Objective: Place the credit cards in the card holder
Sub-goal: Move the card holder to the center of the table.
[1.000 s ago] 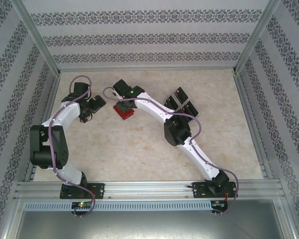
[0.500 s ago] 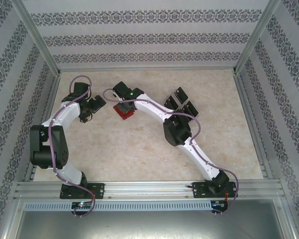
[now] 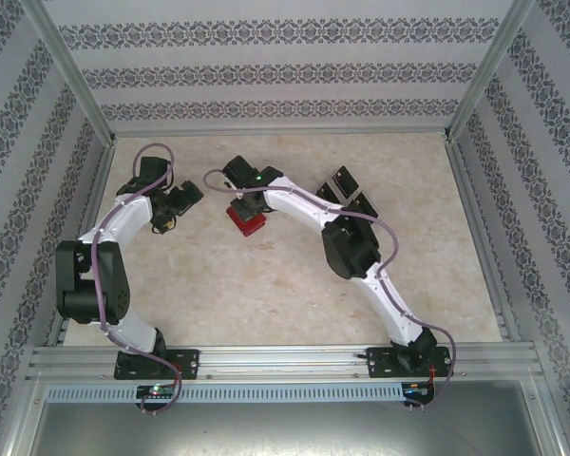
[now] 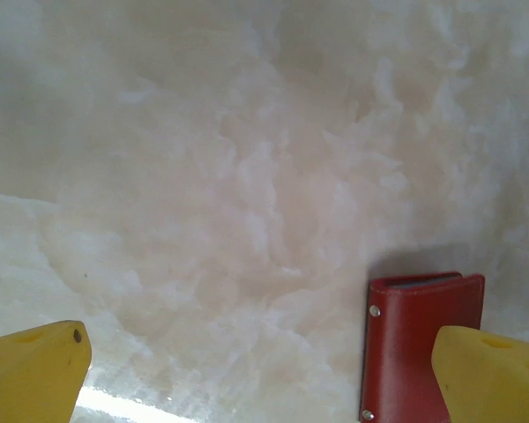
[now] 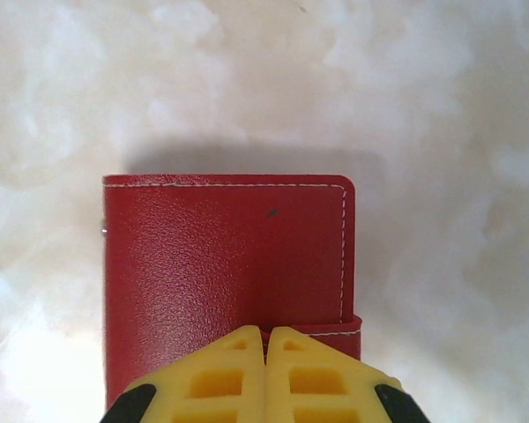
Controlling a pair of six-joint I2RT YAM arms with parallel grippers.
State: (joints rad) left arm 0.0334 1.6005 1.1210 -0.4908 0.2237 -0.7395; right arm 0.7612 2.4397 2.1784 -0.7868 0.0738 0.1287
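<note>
The card holder (image 3: 246, 221) is a small red wallet lying closed on the pale table left of centre. In the right wrist view its stitched cover (image 5: 220, 256) faces up, with the snap tab (image 5: 348, 328) at its near right corner. My right gripper (image 5: 265, 339) is shut, its yellow tips pressed together at the near edge of the card holder by the tab. Black credit cards (image 3: 345, 180) lie in a loose group behind the right forearm, partly hidden by it. My left gripper (image 4: 264, 370) stands wide open just left of the card holder (image 4: 414, 344), nothing between its fingers.
Metal frame rails (image 3: 266, 356) run along the near edge, and patterned walls close in the other three sides. The right arm (image 3: 351, 249) stretches diagonally over the table's right half.
My right gripper has closed fully. It and the card holder have shifted a little to the right and toward the near edge. The left arm has not moved.
</note>
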